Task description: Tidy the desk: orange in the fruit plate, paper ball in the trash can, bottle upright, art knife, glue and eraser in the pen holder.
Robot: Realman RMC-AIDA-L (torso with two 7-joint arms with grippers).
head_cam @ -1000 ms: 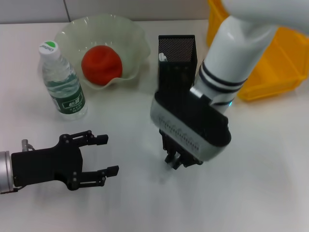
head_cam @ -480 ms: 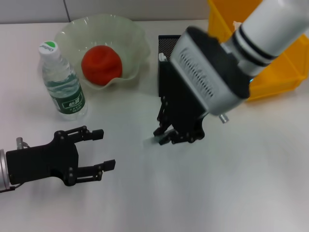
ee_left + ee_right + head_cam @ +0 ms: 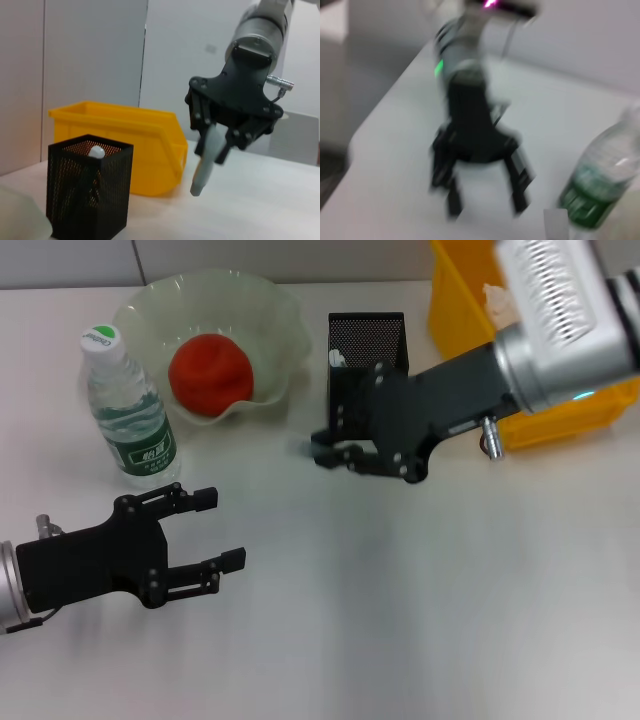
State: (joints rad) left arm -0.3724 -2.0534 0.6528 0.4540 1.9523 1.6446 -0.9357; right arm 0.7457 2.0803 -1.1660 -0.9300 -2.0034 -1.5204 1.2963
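My right gripper (image 3: 325,452) hangs tilted downward just in front of the black mesh pen holder (image 3: 367,370), shut on a slim pale-grey stick, the art knife (image 3: 204,167), whose tip (image 3: 300,446) points toward the fruit plate. A white-capped glue (image 3: 338,358) stands inside the holder. The orange (image 3: 210,375) lies in the pale-green fruit plate (image 3: 275,310). The bottle (image 3: 128,410) stands upright. A paper ball (image 3: 497,295) rests in the yellow trash can (image 3: 560,415). My left gripper (image 3: 215,530) is open, low over the desk at front left. The eraser is out of view.
The left wrist view shows the pen holder (image 3: 90,195) in front of the trash can (image 3: 150,145), with the right gripper (image 3: 212,150) above the desk beside them. The right wrist view shows the left gripper (image 3: 480,185) and the bottle (image 3: 595,190).
My right gripper has lifted off the desk with the stick, turned sideways and moved back toward the pen holder. The left gripper has barely shifted.
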